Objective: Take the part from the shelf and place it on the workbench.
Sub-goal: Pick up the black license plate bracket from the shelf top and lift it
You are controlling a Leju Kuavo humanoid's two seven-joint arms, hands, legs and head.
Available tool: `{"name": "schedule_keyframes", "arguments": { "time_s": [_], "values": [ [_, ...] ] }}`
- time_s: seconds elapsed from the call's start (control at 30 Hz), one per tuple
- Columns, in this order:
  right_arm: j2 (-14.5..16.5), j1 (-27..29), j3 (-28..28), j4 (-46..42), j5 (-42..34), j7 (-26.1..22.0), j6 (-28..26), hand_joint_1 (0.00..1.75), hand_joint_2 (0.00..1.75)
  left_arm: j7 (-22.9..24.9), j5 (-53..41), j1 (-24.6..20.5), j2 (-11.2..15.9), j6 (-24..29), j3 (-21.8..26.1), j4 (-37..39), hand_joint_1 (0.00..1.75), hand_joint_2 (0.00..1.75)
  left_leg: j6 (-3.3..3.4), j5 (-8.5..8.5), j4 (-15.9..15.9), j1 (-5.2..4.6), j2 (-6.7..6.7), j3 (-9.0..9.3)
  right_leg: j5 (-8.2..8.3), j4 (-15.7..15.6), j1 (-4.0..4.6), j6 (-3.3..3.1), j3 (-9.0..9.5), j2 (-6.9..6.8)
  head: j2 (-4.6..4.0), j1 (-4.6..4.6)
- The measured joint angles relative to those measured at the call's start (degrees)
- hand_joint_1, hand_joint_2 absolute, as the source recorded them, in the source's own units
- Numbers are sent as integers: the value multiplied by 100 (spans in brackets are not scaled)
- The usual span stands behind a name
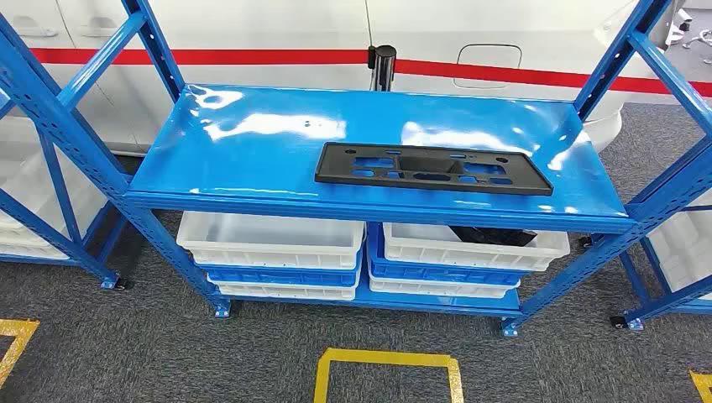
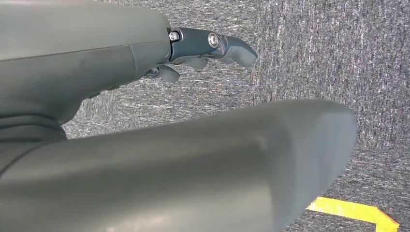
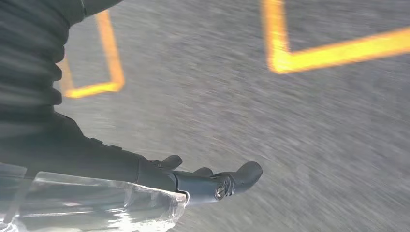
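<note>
Black flat plastic part (image 1: pixel 432 168), a long rectangular panel pierced with cut-outs, lies unheld on the glossy blue metal shelf (image 1: pixel 252 143), toward its front edge and right of centre. Beneath it, on the lower tier, stand white plastic bins (image 1: pixel 270 238) stacked over blue ones, one holding something dark. Grey carpet (image 1: pixel 168 344) runs up to the shelf's feet, with a yellow taped square (image 1: pixel 388 369) marked on it in front of me. My left hand (image 2: pixel 203 50) hangs over that carpet with nothing in it, fingers slightly curled and apart. My right hand (image 3: pixel 212 181) likewise hangs over blurred floor, empty, fingers loosely extended. I judge the pick not yet begun. The risks I foresee: the thin panel sits flush on a slick surface, so fingers may push it back instead of getting under it; and a one-ended grasp could let the long piece tilt and slip.
</note>
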Motion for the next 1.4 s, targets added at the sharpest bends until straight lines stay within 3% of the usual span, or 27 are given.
{"name": "schedule_keyframes", "arguments": {
  "time_s": [0.2, 0.57, 0.7, 0.8, 1.0, 1.17, 1.4],
  "values": [
    [-91, -276, -242, -53, 65, -1412, -389, 0, 175, 46, -108, -9, -21, 26, 55, 16, 0, 0, 1, 1, 0, 0, 10, 5, 2, 0, -1, 2, 3, 3, 0, 0],
    [-118, -538, -417, -126, 146, -1628, -460, 0, 175, 67, -142, -23, -43, 23, 87, 24, 0, 0, 11, 7, 1, -1, -11, 5, 2, 0, -1, 2, 13, -14, 0, 0],
    [-109, -727, -410, -331, 572, -2545, -752, 0, 175, 80, -201, -23, -52, -12, 89, 26, 0, 175, 17, 17, -1, -3, 3, -13, 13, 7, 20, 14, 62, -1, 0, -1],
    [-79, -1153, -296, -873, 1359, -2895, -884, 0, 175, 81, -280, -44, -77, -32, 88, 27, 0, 175, 25, 25, 0, -3, 21, 0, 23, 8, 21, 28, 38, 14, 0, -2],
    [-2, -1701, -25, -2977, 2717, -2759, -385, 0, 175, 127, -449, -51, -121, -80, 99, 28, 0, 175, 39, 36, 1, -3, 3, 6, 23, 8, 3, 29, 18, -15, 0, 0],
    [-9, -2114, 399, -4316, 3307, -2629, 176, 0, 175, 211, -515, -45, -142, -79, 160, 30, 0, 175, 42, 44, 3, -9, 3, -6, 27, 13, 5, 35, 68, -14, 0, -1],
    [-225, -3203, 1208, -4850, 3444, -2543, 407, 0, 175, 266, -558, -40, -196, -32, 261, 30, 0, 175, 42, 44, 3, -11, -1, -5, 27, 11, 3, 36, 26, -16, 0, 0]
  ]
}}
